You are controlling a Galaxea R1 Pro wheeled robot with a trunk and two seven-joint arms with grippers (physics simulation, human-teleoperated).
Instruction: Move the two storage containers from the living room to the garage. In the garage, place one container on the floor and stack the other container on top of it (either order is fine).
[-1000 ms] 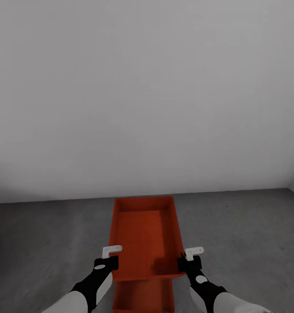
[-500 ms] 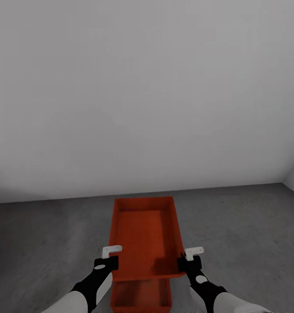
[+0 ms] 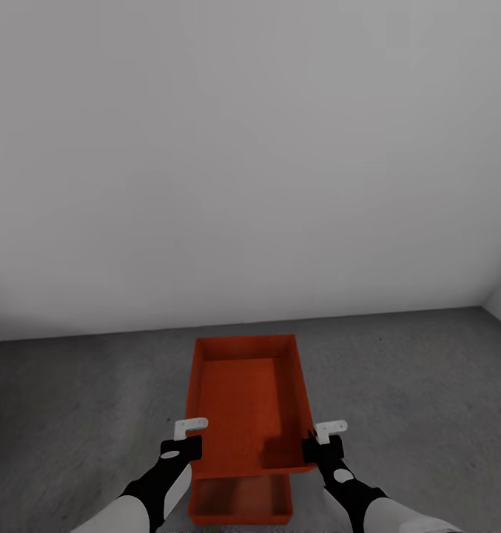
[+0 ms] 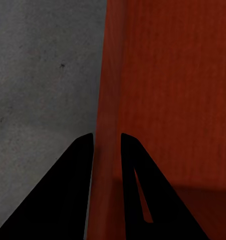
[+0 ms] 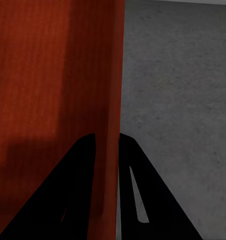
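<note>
Upper storage container (image 3: 246, 400): left gripper (image 3: 185, 443) and right gripper (image 3: 318, 444) each pinch a side wall; second container (image 3: 239, 500) lower down on concrete floor (image 3: 413, 400), offset toward me.

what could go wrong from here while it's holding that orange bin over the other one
Held container sits forward of the lower container on the concrete floor; released now, it would likely land offset or tip off. The left gripper and right gripper each pinch only a thin side wall near one end, so the far end could sag or slip.
</note>
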